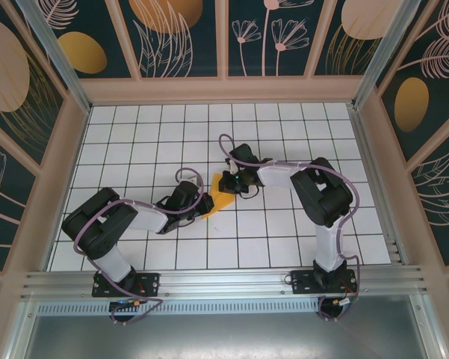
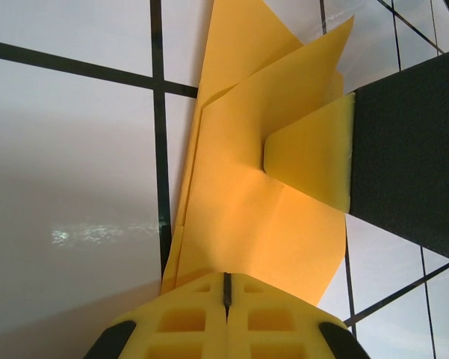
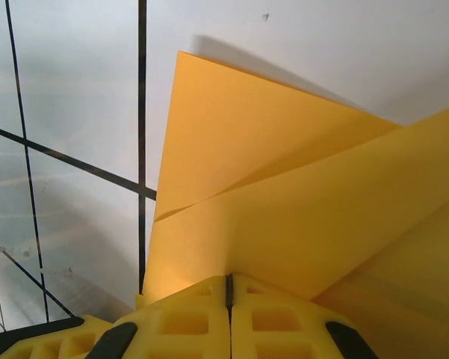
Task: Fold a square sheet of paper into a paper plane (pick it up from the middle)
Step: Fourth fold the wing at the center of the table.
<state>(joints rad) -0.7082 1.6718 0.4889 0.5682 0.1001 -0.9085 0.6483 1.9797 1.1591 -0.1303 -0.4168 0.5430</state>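
The square sheet of paper (image 1: pixel 223 197) is orange-yellow and folded into a pointed, layered shape with creases. It is held just above the tiled table between both grippers. My left gripper (image 1: pixel 208 203) is shut on the paper's near edge (image 2: pixel 261 224), its jaws (image 2: pixel 226 280) pressed together. My right gripper (image 1: pixel 226 182) is shut on the opposite side of the paper (image 3: pixel 284 194), jaws (image 3: pixel 228 283) closed with the paper running into the seam. The right gripper's yellow finger (image 2: pixel 314 157) presses on the paper in the left wrist view. A paper plane as a narrow dart is out of view.
The white tiled table (image 1: pixel 284 142) with black grid lines is ringed by patterned walls (image 1: pixel 179 37). An aluminium rail (image 1: pixel 224 280) runs along the near edge, with both arm bases on it. The right arm's elbow (image 1: pixel 325 191) stands high to the right of the paper.
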